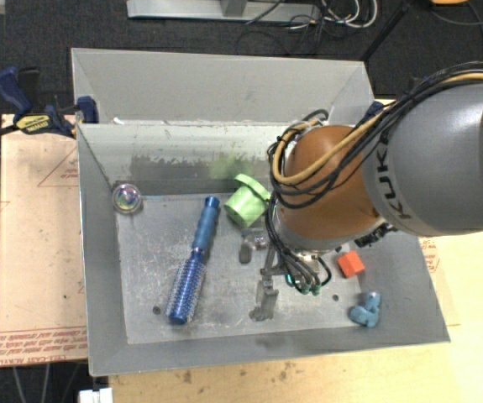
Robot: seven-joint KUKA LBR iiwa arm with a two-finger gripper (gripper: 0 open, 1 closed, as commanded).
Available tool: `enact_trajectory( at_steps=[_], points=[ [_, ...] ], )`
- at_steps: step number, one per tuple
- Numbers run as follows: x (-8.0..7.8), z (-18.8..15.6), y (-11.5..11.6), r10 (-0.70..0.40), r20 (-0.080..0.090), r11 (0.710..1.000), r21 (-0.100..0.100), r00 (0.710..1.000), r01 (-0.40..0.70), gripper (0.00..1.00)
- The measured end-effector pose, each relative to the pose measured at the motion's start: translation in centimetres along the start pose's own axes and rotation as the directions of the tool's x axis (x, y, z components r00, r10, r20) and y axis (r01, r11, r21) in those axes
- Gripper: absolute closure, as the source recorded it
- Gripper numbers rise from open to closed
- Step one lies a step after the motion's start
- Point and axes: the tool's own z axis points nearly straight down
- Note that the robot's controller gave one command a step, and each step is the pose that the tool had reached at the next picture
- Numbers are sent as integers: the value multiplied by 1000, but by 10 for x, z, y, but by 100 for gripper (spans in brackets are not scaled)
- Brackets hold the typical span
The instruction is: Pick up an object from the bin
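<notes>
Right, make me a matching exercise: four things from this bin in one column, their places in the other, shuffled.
Things
1. blue bristled plastic hairbrush
2. shiny iridescent round ball
3. small orange block
4. pale blue lumpy plastic toy

Places, as the view shows them
A. lower-right corner
B. upper-left corner
C. right side, midway up
D. left of centre, lying slantwise

Pairs: 1-D, 2-B, 3-C, 4-A

In the grey bin (224,317) we see a blue brush (192,263), a green cup (245,201), a shiny ball (127,196), an orange block (350,264) and a pale-blue piece (365,309).
</notes>
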Motion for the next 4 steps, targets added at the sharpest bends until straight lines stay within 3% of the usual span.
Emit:
enact_trajectory(
  at_steps=[1, 2, 3, 4],
  points=[
    [-16, 86, 67, -54, 3, 999, -2, 999, 54, 0],
    [-97, 16, 117, -169, 20, 986, -1, 985, 169, 0],
    [-59, -27, 105, -254, 11, 967, 2, 967, 254, 0],
    [-123, 85, 119, -379, 7, 925, 2, 925, 379, 0]
  ],
)
